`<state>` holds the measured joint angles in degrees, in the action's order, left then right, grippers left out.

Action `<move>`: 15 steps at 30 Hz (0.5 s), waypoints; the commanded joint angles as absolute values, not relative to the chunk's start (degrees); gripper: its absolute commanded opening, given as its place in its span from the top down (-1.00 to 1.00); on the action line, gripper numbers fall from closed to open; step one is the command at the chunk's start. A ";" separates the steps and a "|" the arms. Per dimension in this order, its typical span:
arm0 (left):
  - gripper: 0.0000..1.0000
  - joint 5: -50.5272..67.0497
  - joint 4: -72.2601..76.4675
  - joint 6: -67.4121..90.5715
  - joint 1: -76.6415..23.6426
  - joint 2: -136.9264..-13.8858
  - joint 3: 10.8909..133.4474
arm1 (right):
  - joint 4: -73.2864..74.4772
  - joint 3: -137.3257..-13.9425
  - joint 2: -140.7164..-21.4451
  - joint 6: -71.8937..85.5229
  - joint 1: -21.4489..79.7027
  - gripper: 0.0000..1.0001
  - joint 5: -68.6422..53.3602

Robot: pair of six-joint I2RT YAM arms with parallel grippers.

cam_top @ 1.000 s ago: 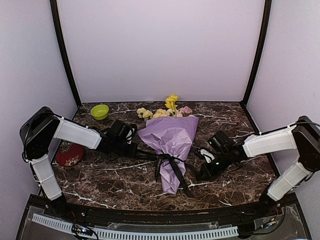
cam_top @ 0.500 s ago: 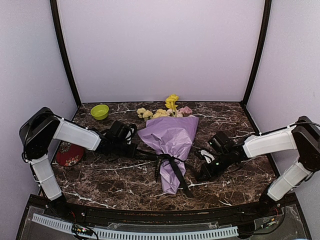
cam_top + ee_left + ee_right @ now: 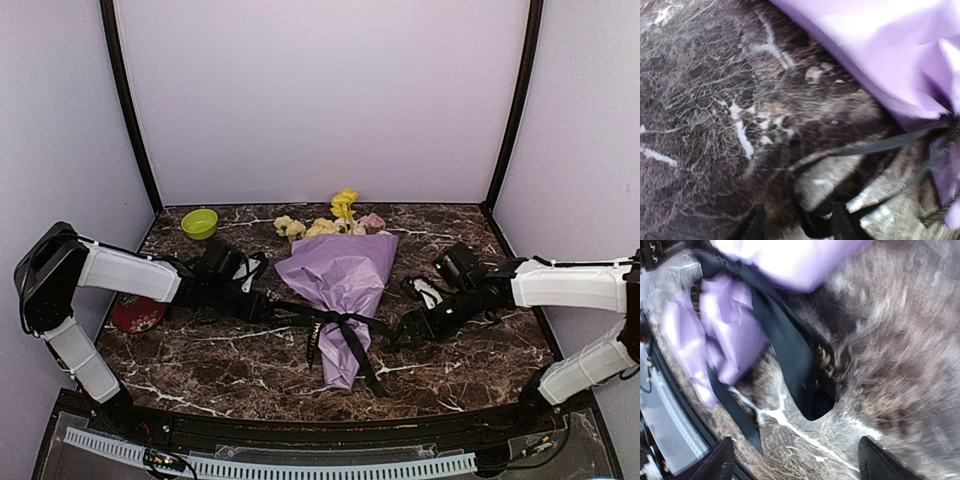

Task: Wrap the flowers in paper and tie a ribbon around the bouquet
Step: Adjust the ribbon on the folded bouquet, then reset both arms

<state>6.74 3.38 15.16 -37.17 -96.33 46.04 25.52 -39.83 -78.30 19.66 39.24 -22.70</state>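
The bouquet (image 3: 341,276) lies mid-table, a cone of lilac paper (image 3: 880,45) with the flowers (image 3: 335,222) poking out at its far end. The black ribbon (image 3: 340,322) is knotted round its narrow neck, tails trailing toward the front edge. My left gripper (image 3: 265,305) sits low just left of the knot, jaws apart, with a slack ribbon strand (image 3: 875,146) running from the knot into the gap between its fingers (image 3: 840,222). My right gripper (image 3: 405,335) is just right of the knot, wide open, with a ribbon loop (image 3: 810,385) lying ahead of its fingertips (image 3: 879,462).
A green bowl (image 3: 200,223) stands at the back left. A red patterned dish (image 3: 138,308) sits under my left forearm. The dark marble table (image 3: 470,250) is walled in by lilac panels on three sides.
Both grippers have gone from shut to open, letting go of the ribbon ends. The left arm has risen slightly and the right arm has swung outward, its wrist a little farther back.
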 commanded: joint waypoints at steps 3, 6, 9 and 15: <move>-0.25 12.24 -2.36 10.17 -37.00 -84.25 44.73 | 26.12 -43.72 -69.78 19.16 31.46 -1.00 -22.51; -0.47 7.18 -3.63 10.22 -36.63 -81.01 45.46 | 23.48 -45.13 -67.79 19.91 25.47 -1.00 -19.40; -0.64 -0.63 -5.08 11.72 -34.64 -80.60 47.89 | 18.37 -46.48 -66.99 18.35 19.50 -1.00 -12.32; -0.76 -10.26 -6.78 17.22 -23.37 -81.82 50.32 | 4.43 -45.14 -69.06 22.65 -0.30 -1.00 -13.06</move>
<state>-1.06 -4.01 13.04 -29.63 -82.30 49.06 16.10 -45.10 -67.88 19.46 9.41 -14.13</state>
